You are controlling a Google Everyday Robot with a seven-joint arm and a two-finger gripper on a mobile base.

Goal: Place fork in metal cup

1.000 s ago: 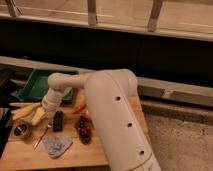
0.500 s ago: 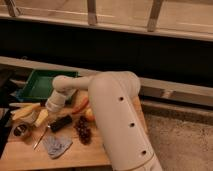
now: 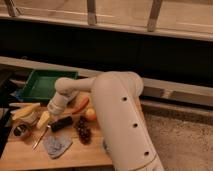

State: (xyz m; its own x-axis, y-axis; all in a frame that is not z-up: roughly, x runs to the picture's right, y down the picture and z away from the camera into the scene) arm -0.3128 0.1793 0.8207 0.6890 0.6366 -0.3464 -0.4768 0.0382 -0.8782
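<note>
The fork (image 3: pixel 41 136) is a slim silvery piece lying slantwise on the wooden table (image 3: pixel 90 152), left of the middle. The metal cup (image 3: pixel 21 131) stands to the fork's left, near the table's left edge, with a dark inside. My gripper (image 3: pixel 53 107) hangs from the white arm (image 3: pixel 120 115) above the table. It is a little above and to the right of the fork and just over a black bar (image 3: pixel 61 123). It holds nothing that I can see.
A green tray (image 3: pixel 47 82) sits at the back left. Yellow pieces (image 3: pixel 25 111) lie by the cup. A grey-blue cloth (image 3: pixel 56 145) lies in front of the fork. Dark grapes (image 3: pixel 83 130), an orange fruit (image 3: pixel 90 114) and a red-orange vegetable (image 3: pixel 80 106) lie right of the bar.
The arm has swung a little to the right. The black bar has turned from nearly upright in the picture to lying slantwise. The fork and cup have not moved.
</note>
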